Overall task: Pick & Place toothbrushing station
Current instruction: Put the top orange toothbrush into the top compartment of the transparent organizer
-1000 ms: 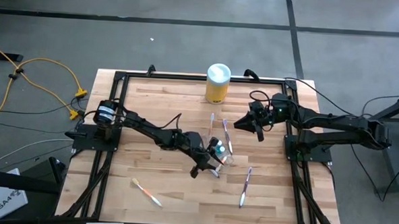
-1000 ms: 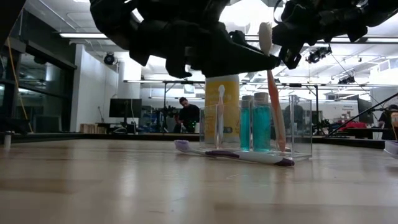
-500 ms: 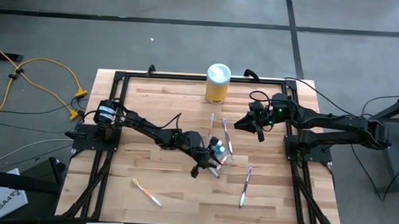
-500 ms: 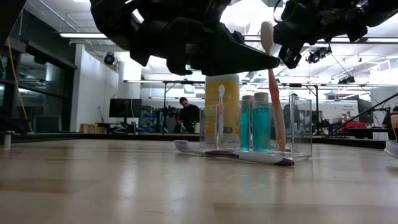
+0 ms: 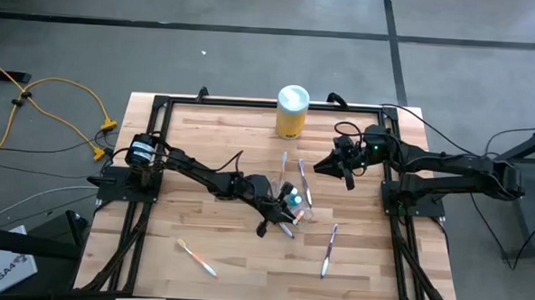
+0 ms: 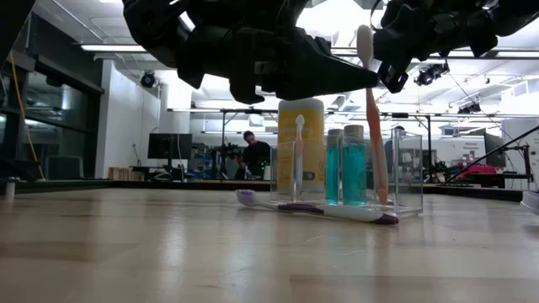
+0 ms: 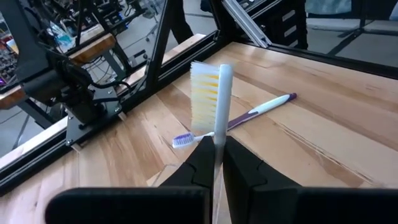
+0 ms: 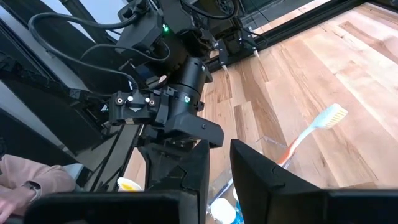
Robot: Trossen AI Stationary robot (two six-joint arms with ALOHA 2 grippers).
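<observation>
Toothbrush [image 7: 214,112] pinched upright between left fingers [image 7: 200,163] (bristles above).

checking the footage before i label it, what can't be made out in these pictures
- Clear cup, high view: the left hand covers it, so its contents can't be counted there.
- Held toothbrush, left wrist view: its handle is hidden by the hand's fingers.
- Blue tube, low view: any label is too small to read.
- Right hand, low view: cut off by the top edge.
</observation>
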